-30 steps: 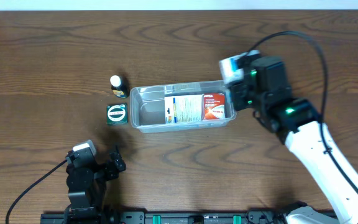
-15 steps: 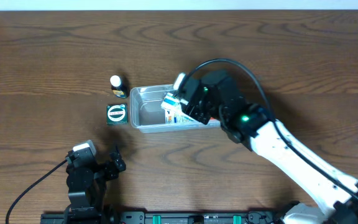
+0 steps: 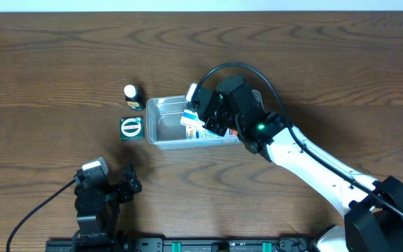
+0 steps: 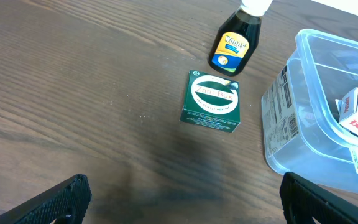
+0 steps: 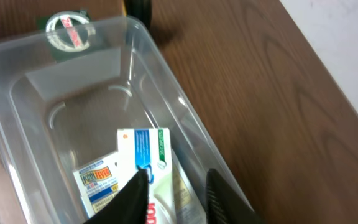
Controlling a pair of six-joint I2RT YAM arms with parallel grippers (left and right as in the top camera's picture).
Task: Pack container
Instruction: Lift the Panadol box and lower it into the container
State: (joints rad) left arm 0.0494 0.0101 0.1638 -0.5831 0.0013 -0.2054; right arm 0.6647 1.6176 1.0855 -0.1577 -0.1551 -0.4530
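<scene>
green box (image 3: 131,128) lay flat, round white logo up | dark bottle (image 3: 133,96), white-capped, stood just beside it at 12 o'clock | white-and-blue box (image 5: 145,152) sat tilted, off at 3 o'clock | wooden table (image 3: 47,56) beneath

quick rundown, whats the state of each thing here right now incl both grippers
container, upright, no lid, boxes inside
white box, tilted inside the container, held
second box, lying on the container floor
green box, flat on the table, outside the container
bottle, upright, capped, outside the container
left gripper, open, empty
right gripper, shut on the white box
</scene>
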